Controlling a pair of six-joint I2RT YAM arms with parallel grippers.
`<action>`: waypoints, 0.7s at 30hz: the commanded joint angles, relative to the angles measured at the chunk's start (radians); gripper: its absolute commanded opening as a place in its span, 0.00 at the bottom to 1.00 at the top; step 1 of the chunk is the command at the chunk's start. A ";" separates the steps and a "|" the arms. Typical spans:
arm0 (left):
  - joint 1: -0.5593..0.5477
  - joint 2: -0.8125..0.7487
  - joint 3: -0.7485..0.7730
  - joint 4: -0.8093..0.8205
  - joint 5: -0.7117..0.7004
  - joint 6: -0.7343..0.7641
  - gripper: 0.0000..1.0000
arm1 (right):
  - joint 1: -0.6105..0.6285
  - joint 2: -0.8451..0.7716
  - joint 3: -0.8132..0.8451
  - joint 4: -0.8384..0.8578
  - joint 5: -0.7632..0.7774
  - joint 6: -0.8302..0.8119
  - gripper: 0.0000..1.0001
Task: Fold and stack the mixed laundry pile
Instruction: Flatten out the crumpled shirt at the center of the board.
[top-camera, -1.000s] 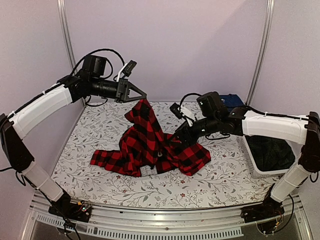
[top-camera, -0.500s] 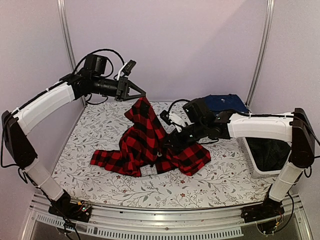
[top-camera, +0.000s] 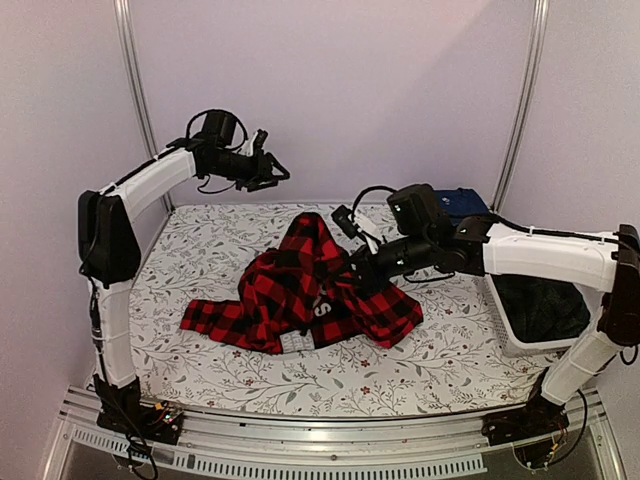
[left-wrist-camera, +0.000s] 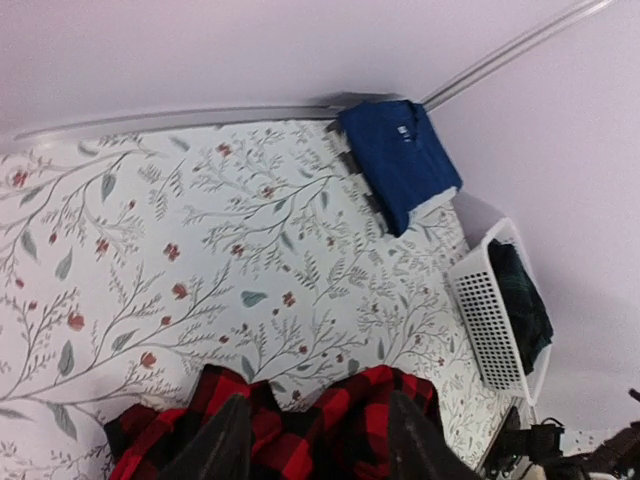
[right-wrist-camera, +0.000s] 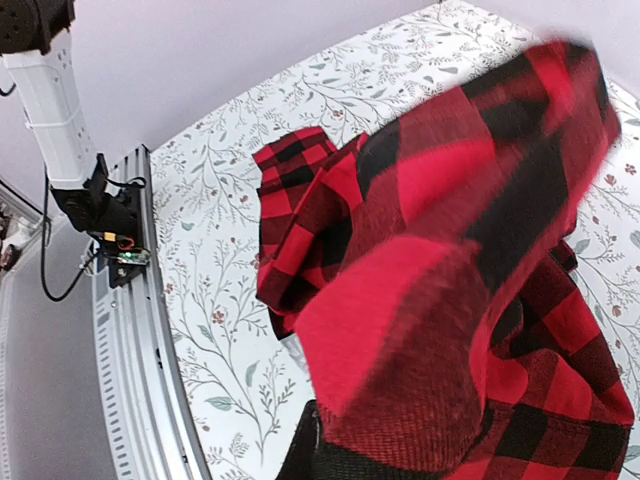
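While L pincer (top-camera: 277, 176) hangs spread high over table cloth (top-camera: 185, 262), R pincer (top-camera: 359, 271) pinches red-blk flannel shirt (top-camera: 295, 290).

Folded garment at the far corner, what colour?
The folded garment is solid blue, clearest in the left wrist view.

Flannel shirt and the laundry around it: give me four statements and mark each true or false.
1. The right end effector is shut on the flannel shirt. True.
2. The left end effector grips the shirt's collar. False: it is open and raised above the table cloth, with nothing between its fingers.
3. The navy folded garment lies in the white basket. False: it lies on the table cloth at the far right corner, outside the basket.
4. A dark plaid garment sits inside the white basket. True.
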 joint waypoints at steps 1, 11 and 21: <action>-0.034 -0.163 -0.199 -0.095 -0.132 0.063 0.67 | -0.043 -0.005 -0.020 0.064 -0.120 0.087 0.00; -0.242 -0.901 -1.176 0.272 -0.238 -0.122 0.86 | -0.143 0.074 0.044 0.127 -0.218 0.266 0.00; -0.465 -0.576 -0.991 0.219 -0.430 0.012 0.96 | -0.158 0.078 0.049 0.105 -0.261 0.266 0.00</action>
